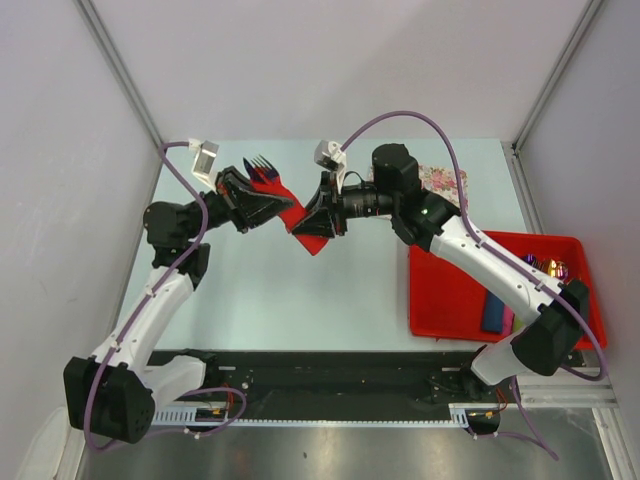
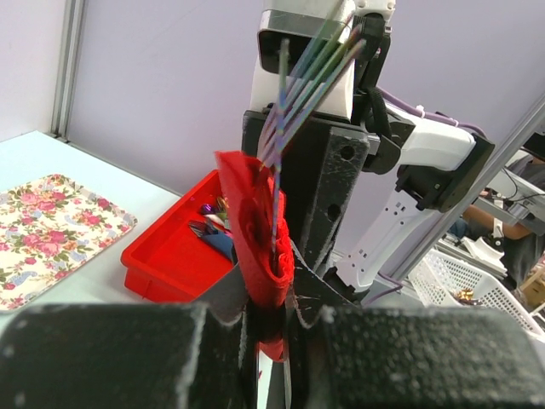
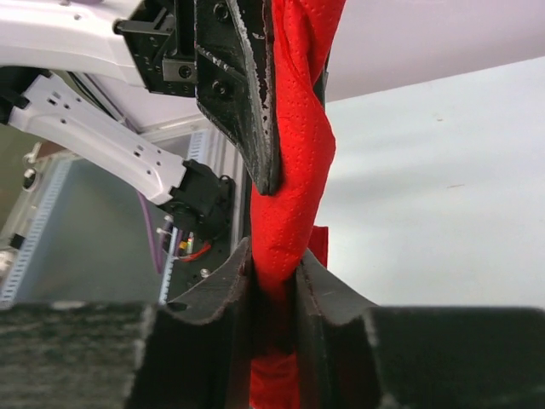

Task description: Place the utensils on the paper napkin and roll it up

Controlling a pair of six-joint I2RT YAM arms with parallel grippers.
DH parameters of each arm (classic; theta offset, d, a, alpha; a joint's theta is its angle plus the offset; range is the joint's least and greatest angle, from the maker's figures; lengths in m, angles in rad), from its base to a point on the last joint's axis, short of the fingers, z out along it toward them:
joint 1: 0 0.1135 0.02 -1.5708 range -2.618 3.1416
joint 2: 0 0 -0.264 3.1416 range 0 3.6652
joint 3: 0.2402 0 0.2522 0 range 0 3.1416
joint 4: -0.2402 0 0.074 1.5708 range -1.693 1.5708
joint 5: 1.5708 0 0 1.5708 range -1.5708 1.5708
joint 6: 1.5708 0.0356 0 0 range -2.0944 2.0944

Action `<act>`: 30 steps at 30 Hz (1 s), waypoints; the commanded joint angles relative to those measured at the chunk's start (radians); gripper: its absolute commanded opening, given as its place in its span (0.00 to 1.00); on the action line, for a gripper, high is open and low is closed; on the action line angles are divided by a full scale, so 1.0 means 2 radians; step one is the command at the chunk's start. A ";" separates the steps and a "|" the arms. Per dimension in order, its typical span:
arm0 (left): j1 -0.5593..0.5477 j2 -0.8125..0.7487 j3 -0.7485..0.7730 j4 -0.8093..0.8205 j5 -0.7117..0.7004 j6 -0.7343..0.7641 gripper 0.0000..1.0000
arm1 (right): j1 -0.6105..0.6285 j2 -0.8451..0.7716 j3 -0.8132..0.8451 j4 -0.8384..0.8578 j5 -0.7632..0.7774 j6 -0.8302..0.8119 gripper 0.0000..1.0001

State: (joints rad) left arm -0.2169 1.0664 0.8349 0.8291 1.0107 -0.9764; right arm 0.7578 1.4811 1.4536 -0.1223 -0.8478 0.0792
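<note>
right wrist: paper napkin (image 3: 289,170) pinched between right fingers (image 3: 336,300)

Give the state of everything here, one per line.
paper napkin, rolled around the utensils, gripped at both ends.
utensils, wrapped, fork tines sticking out.
left gripper, shut on paper napkin.
right gripper, shut on paper napkin.
red tray, holding rolls and cutlery.
floral mat, lying flat.
</note>
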 commanded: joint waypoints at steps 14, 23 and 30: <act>0.002 -0.057 -0.009 -0.120 -0.046 0.086 0.72 | -0.019 0.009 0.033 0.073 -0.006 0.072 0.00; 0.002 -0.037 -0.020 -0.069 -0.064 0.026 0.80 | -0.016 -0.006 0.015 0.116 -0.018 0.089 0.00; 0.000 -0.020 -0.030 -0.036 -0.058 -0.014 0.75 | -0.015 -0.010 0.007 0.129 -0.017 0.096 0.00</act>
State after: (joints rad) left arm -0.2176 1.0164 0.7853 0.6827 0.9005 -0.9375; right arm 0.7246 1.5124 1.4563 0.0360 -0.8658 0.2539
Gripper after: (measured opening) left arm 0.781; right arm 0.071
